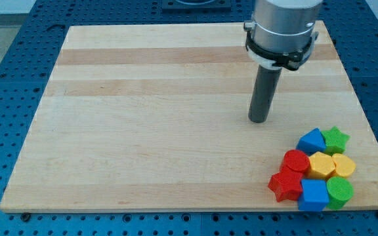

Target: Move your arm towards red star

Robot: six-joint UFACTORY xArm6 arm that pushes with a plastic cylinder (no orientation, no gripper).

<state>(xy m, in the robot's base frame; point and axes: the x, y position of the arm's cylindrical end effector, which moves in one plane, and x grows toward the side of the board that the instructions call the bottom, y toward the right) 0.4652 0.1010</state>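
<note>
Your arm ends in a plain dark rod, so there is no gripper and nothing is held. My tip (258, 120) rests on bare wood, right of centre on the pale, smooth-grained wooden board (143, 118). The red star (285, 186) lies near the board's bottom right corner, well apart from the tip, so most of the approach looks still to be made. The star sits at the left edge of a tight cluster of matte, solid-looking blocks: a red cylinder (296, 160), a blue block (311, 140), a green star (336, 138), two yellow blocks (321, 165) (343, 166), a blue cube (314, 195) and a green cylinder (339, 190)
</note>
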